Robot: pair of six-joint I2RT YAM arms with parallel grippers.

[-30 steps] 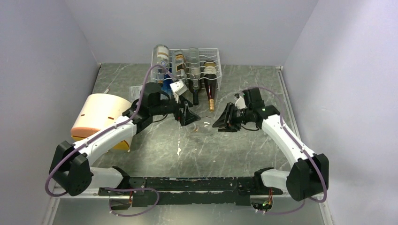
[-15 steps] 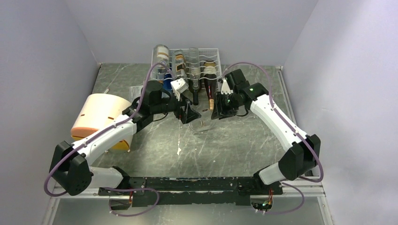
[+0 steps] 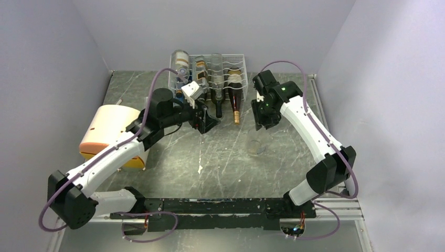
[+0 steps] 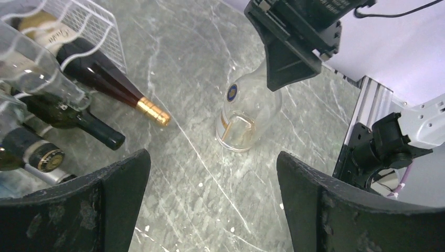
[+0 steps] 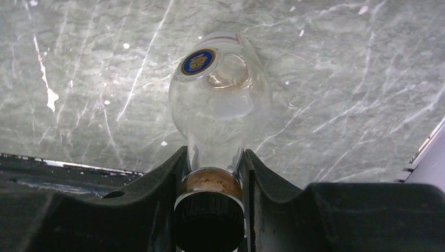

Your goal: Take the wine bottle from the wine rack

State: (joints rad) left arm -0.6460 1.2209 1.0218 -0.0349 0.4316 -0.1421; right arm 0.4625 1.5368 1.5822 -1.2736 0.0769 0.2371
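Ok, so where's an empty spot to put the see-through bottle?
Biggest bare patch of table: the middle, between the left arm and right arm. Also the back-left corner beside the wine rack. Crowded: in front of the rack, where bottle necks stick out by the left gripper; the cream drum fills the left.

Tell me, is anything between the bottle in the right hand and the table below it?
Nothing visible. The right hand grips the bottle by the neck; only bare table shows around its base. The rack stands apart, at the back.
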